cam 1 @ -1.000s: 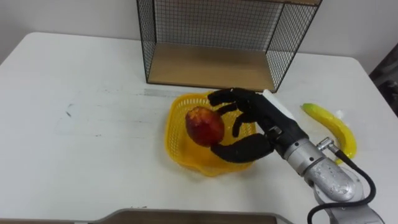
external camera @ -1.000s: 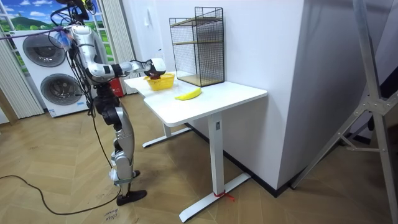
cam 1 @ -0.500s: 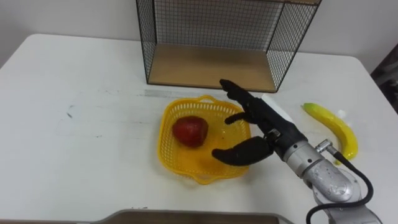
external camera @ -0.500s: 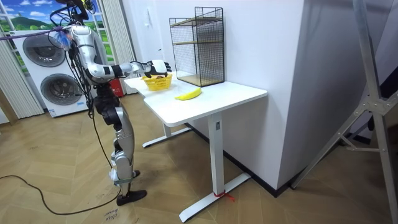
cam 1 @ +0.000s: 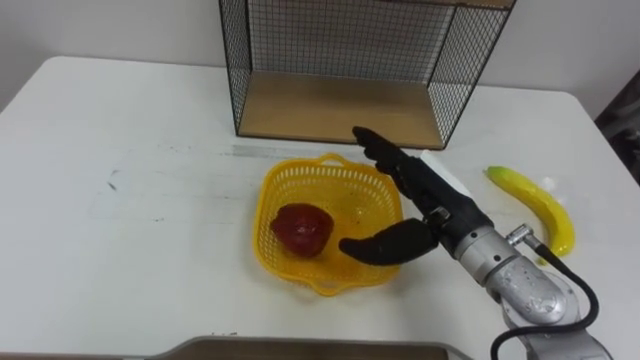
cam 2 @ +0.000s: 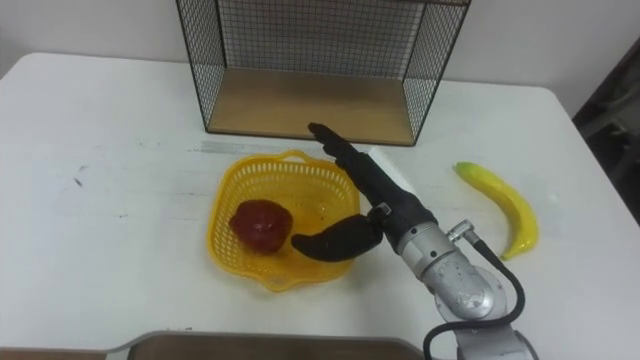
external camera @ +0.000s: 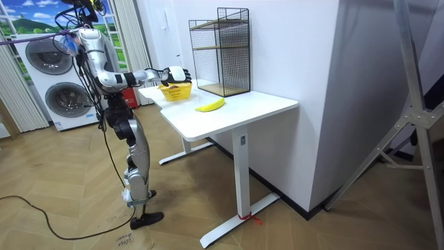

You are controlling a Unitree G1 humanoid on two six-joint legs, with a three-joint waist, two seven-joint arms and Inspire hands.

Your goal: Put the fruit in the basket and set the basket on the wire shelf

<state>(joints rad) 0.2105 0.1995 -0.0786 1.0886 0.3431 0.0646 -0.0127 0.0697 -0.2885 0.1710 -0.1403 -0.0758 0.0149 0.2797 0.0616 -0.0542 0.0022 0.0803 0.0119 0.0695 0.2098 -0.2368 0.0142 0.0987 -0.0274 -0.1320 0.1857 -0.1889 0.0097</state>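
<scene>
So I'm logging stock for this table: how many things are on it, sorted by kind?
Fruit: 2, a red fruit in the basket and a banana outside it
Basket: 1
Wire shelf: 1
Total: 4

Your white table (cam 1: 100, 150), wire shelf (cam 1: 340, 105) at its back, yellow basket (cam 1: 310, 175) in front, banana (cam 1: 535, 205) to the right.
</scene>
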